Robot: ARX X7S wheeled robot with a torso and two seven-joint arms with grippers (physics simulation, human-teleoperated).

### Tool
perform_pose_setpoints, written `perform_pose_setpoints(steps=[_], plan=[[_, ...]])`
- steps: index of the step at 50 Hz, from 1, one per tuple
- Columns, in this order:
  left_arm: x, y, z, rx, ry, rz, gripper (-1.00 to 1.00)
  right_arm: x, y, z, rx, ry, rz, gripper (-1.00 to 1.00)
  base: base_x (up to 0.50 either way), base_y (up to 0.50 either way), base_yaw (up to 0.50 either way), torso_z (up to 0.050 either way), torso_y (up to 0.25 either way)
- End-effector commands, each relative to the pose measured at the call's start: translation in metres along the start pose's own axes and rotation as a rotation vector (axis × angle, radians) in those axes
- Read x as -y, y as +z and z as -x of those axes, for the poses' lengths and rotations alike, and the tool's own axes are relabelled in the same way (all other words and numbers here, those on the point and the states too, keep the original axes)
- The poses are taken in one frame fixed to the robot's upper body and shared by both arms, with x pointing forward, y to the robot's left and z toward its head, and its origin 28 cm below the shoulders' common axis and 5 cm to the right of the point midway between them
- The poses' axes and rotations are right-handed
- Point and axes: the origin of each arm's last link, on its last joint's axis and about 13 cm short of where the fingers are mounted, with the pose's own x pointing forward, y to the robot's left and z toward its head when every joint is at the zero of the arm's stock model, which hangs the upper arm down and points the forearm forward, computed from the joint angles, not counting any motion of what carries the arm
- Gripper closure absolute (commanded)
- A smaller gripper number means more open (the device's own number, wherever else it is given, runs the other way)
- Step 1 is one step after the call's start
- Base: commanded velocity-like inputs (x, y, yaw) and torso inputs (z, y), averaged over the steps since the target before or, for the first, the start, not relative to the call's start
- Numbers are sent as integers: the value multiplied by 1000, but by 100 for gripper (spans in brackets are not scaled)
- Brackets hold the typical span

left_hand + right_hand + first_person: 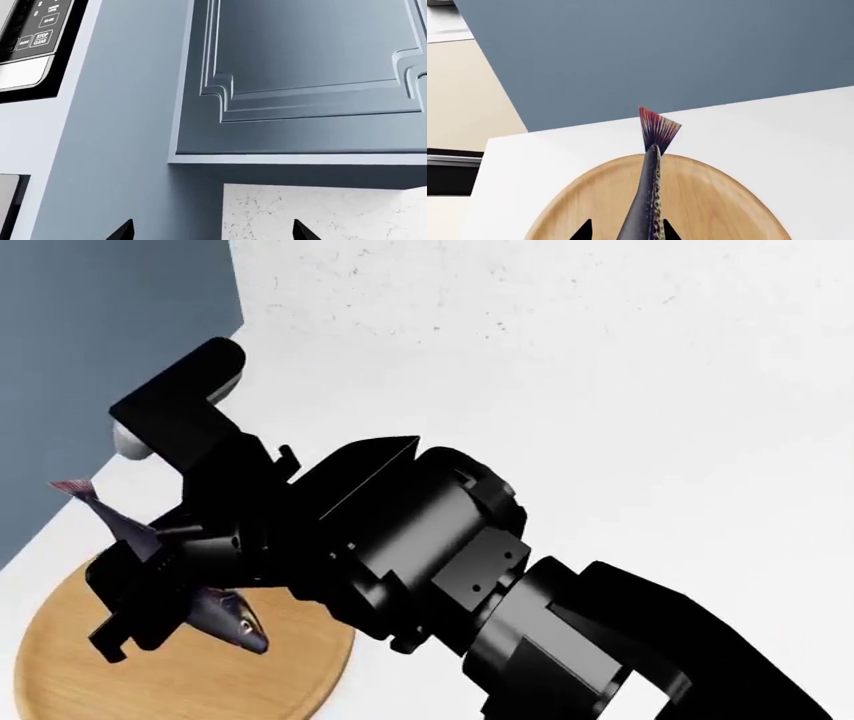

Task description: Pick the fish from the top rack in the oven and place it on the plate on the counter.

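Note:
The fish [647, 200] hangs lengthwise between my right gripper's [627, 231] two fingertips, its pinkish forked tail pointing away from the wrist. That gripper is shut on it. Right under it lies the round light-wood plate [720, 200] on the white counter [774, 130]. From the head view, my right gripper [144, 585] holds the fish [227, 620] tilted above the plate [200, 680], head low over the wood and tail raised past the rim. My left gripper [213, 235] is open, with nothing between its fingertips. The top rack is out of view.
A blue-grey wall panel [660, 55] borders the counter behind the plate. The oven's black front with a silver bar [447, 161] shows past the counter's end. The left wrist view faces a panelled cabinet door [307, 60], a black control panel [33, 45] and speckled backsplash [320, 210].

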Motion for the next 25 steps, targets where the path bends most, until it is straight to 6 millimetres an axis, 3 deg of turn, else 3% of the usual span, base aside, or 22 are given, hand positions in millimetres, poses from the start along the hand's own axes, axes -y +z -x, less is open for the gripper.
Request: perform_pose_setpoints(steps=[1,25], plan=[[0,0,0,-1,-2,2,-100,-1,-5,-4,-16,11,10,100,0,0,0,0,0],[0,-2,0,-4,2,5,-100,-5,-13,-8,-42,26,18,100,0,0,0,0,0]])
